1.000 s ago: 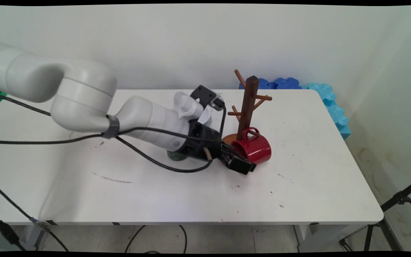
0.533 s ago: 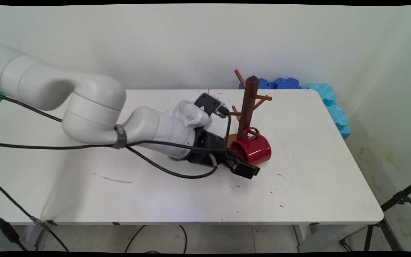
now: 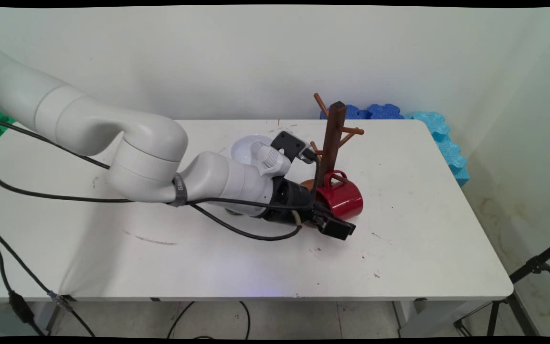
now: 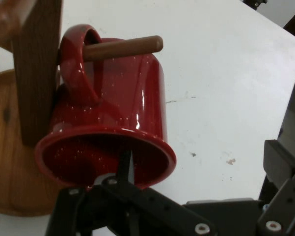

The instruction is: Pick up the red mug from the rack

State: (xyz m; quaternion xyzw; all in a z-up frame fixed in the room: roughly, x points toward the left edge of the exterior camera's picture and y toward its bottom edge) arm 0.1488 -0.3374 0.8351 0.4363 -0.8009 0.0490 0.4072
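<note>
Black claw sits low at centre frame, its fingers spread, one at the rim of the red mug, the other outside to the lower right. Hanging sideways above the white counter, the mug has its handle hooked over a peg of the wooden mug tree. Behind the wrist sits a white bowl.

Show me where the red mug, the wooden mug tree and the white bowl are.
red mug (image 4: 137,93): hand view, its side wall.
wooden mug tree (image 3: 335,129): main view, its upright post.
white bowl (image 3: 242,149): main view, its inside.
</note>
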